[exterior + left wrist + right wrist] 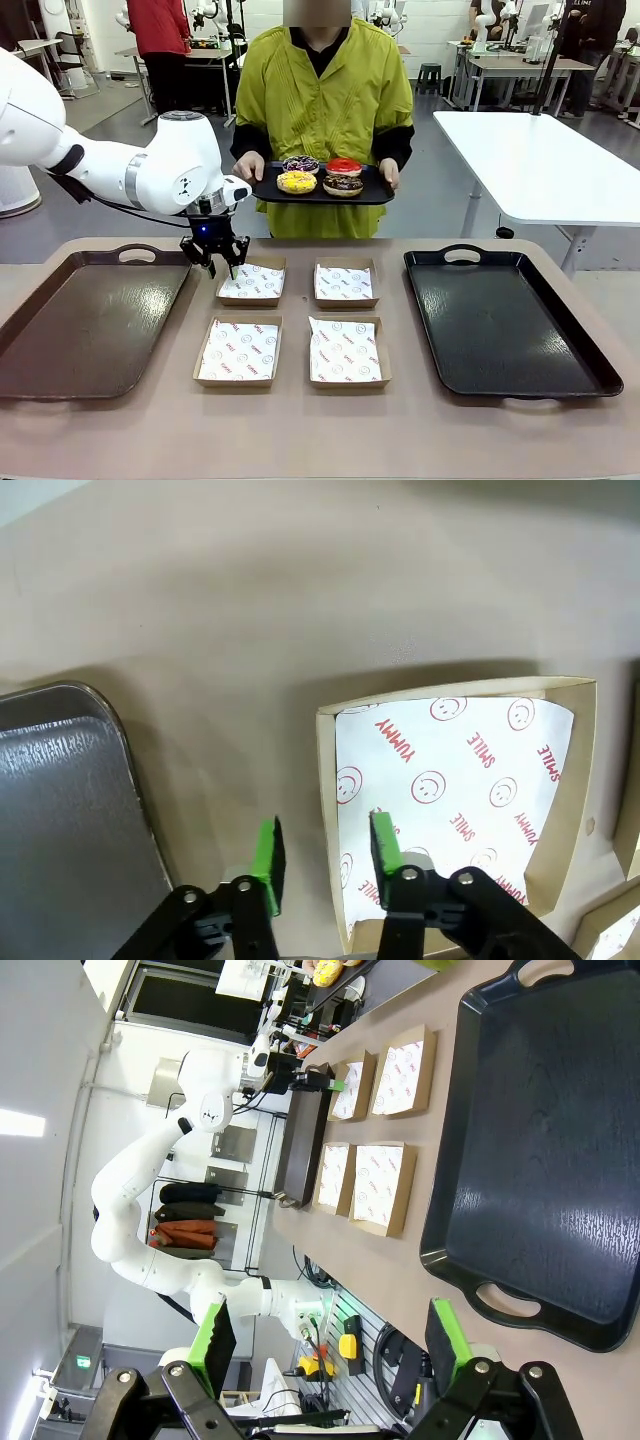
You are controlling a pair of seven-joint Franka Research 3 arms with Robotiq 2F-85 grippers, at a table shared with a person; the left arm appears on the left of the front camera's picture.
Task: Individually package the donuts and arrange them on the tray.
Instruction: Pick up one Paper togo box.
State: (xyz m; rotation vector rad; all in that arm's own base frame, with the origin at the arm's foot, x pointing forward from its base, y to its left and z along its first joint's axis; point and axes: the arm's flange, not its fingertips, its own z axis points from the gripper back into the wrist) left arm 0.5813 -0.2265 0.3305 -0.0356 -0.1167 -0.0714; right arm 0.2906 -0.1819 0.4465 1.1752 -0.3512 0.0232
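Donuts (pixel 322 175): four on a person's tray (pixel 270 190), far beyond the fingers.
Left gripper (pixel 323 822): narrow gap, astride a box (pixel 585 770) wall.
Right gripper (pixel 330 1308): wide, empty.

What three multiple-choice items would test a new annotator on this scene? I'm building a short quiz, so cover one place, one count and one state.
1. Where are the donuts?
A. In the boxes.
B. On the brown tray.
C. On the small black tray held by the person.

2. How many cardboard boxes lie on the table?
A. Two.
B. Four.
C. Six.

3. How is the right gripper?
A. Open and empty.
B. Shut on a donut.
C. Shut on a box.

Key: 1 C, all four sit on it at the far side. 2 B, the front view shows two rows of two. 3 A, its green pads stand wide apart with nothing between them.
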